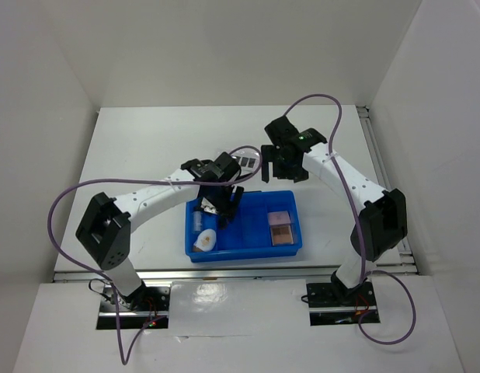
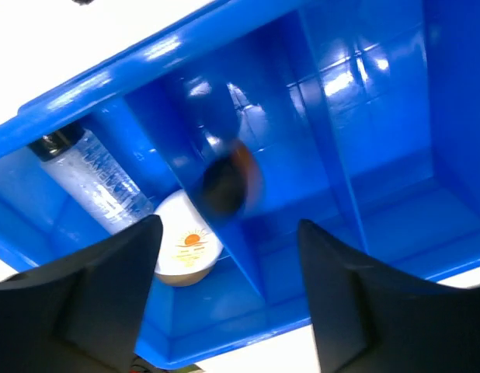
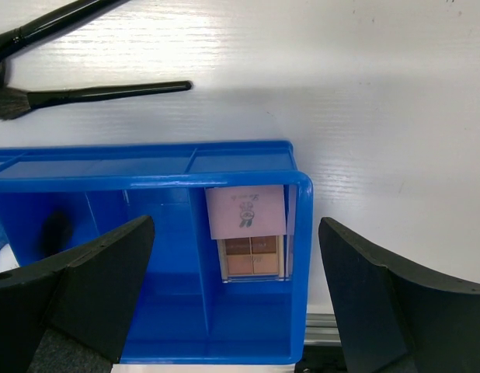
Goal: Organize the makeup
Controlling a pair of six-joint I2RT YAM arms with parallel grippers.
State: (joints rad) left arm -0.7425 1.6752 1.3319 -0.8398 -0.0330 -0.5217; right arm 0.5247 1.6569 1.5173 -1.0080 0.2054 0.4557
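Note:
The blue divided tray holds a clear black-capped vial and a white oval piece in its left end. A blurred dark brush head shows in the compartment beside them. A pink square and a tan square palette lie in the right end. Two black brushes lie on the table beyond the tray. A clear palette with dark pans lies behind the tray. My left gripper hangs open over the tray's left part. My right gripper is open and empty above the tray's far right.
The tray's middle compartments hold nothing but the dark brush head. White walls close in the table on three sides. A metal rail runs along the right edge. In the top view the left arm hides the brushes.

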